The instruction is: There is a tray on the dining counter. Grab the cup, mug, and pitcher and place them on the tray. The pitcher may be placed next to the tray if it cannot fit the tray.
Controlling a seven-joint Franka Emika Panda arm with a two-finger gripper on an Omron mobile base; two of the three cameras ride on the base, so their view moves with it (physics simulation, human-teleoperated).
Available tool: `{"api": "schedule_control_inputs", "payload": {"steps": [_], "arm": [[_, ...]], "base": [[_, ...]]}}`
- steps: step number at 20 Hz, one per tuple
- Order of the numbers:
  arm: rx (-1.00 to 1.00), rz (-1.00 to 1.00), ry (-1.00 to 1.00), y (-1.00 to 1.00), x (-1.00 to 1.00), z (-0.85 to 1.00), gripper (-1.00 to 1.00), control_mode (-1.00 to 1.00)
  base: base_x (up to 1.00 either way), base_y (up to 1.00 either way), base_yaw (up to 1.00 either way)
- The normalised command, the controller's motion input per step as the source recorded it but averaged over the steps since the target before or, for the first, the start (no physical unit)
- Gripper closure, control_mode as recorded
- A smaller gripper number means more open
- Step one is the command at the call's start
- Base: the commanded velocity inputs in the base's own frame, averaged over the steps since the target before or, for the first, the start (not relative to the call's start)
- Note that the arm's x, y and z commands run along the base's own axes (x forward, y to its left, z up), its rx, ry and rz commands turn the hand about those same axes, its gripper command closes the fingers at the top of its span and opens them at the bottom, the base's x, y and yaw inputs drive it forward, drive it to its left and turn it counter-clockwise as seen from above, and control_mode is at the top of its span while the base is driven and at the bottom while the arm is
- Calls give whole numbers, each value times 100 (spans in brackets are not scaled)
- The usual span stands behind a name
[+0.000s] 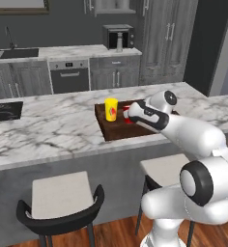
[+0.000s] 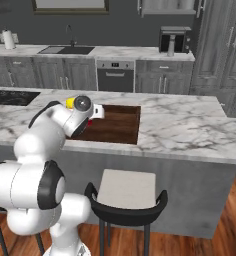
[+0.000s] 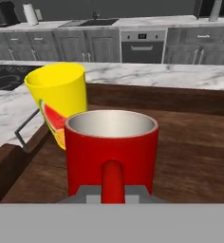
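A long marble table [image 1: 48,130] carries one dark wooden tray [image 3: 190,142]. One yellow cup [image 3: 59,102] already stands on the tray near its corner. One red mug [image 3: 111,152] sits just beside the cup, over the tray floor, its handle clenched in the jaws of the gripper [image 3: 113,192]. This looks like the mug-placing step; next likely comes letting go, lifting clear, then fetching the pitcher.

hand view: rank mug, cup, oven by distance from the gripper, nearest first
1. mug: right at the gripper, its handle between the fingertips, on the tray.
2. cup: just behind the mug, to the left, also on the tray.
3. oven: far back, across the kitchen.
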Motion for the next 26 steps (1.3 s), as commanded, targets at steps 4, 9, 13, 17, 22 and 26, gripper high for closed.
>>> {"api": "schedule_control_inputs", "payload": {"steps": [4, 9, 13, 17, 22, 26], "arm": [[1, 0, 0, 0, 8, -12, 100, -100], [1, 0, -3, 0, 2, -13, 100, -100], [0, 0, -4, 0, 1, -14, 100, -100], [0, 0, -1, 4, 9, -18, 100, -100], [0, 0, -5, 3, 4, -12, 100, -100], [1, 0, -10, 0, 0, -5, 100, -100]], "base": [[0, 0, 0], [0, 0, 0], [0, 0, 0], [0, 0, 0], [0, 0, 0], [0, 0, 0]]}}
